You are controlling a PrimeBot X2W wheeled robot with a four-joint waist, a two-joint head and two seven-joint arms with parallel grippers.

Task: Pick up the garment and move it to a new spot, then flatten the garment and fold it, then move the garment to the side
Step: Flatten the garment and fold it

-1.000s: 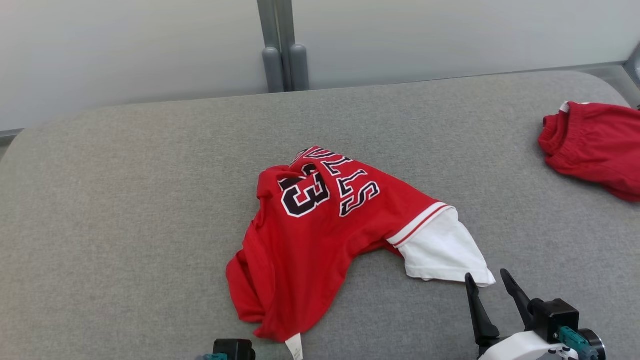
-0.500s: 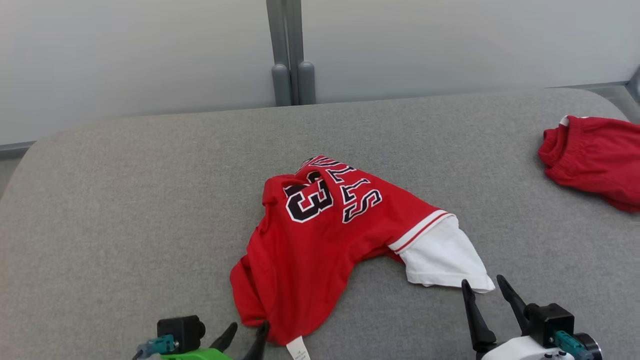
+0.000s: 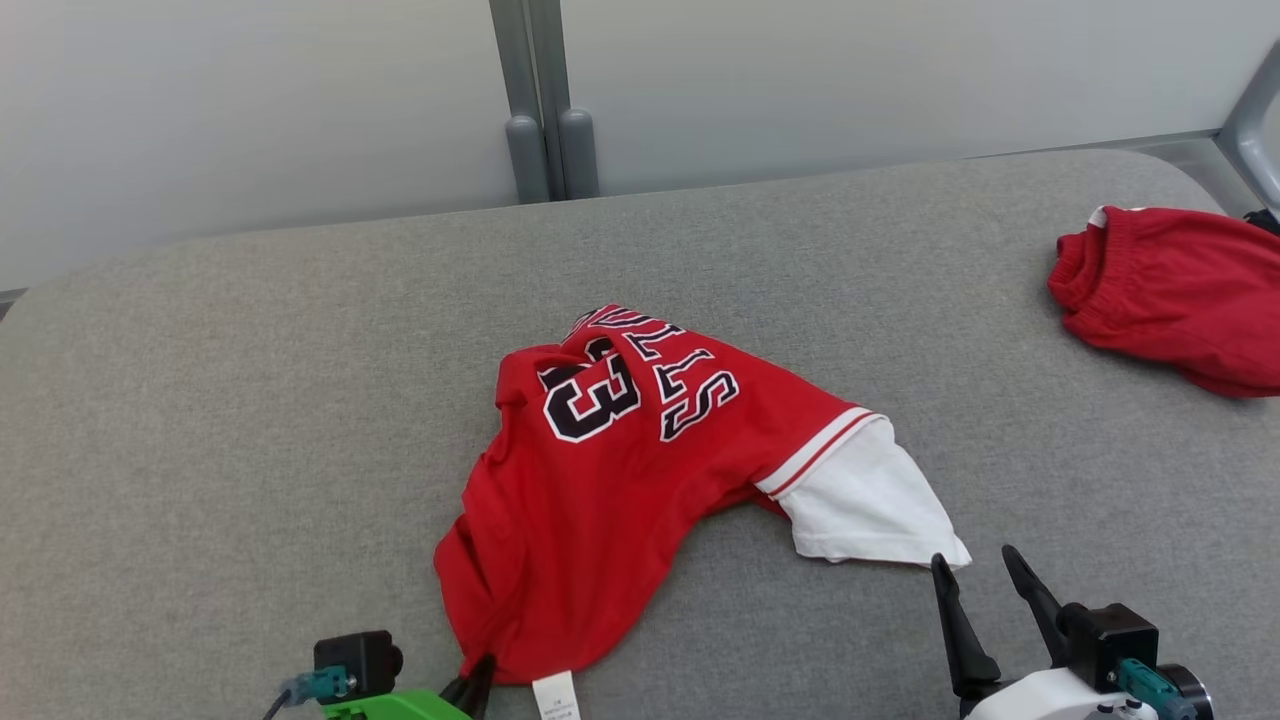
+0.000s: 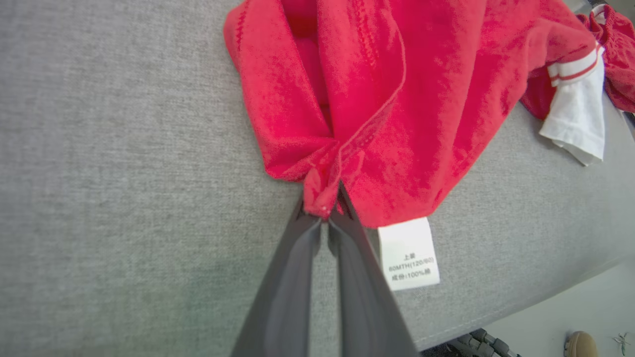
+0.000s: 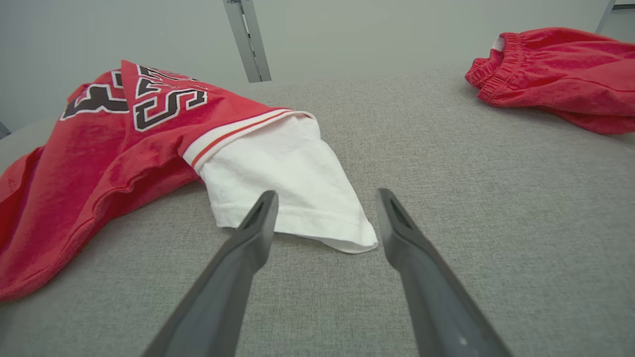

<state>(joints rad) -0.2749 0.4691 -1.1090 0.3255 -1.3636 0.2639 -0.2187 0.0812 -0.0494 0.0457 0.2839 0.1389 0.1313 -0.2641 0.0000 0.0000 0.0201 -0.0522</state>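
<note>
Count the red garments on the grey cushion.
2. The jersey lies in the middle, near hem pinched in the left claw. The red shorts sit at the far right, cut off by the frame; more could lie beyond it.

red jersey (image 3: 620, 470) (white sleeve), crumpled, number up, mid grey surface

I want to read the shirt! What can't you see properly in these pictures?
Head view: a fold of the red fabric jersey hides part of its black-and-white word.
Head view: the bottom edge cuts the small white care label; print too small.
Head view: the right edge cuts off the red elastic-waisted shorts.
</note>
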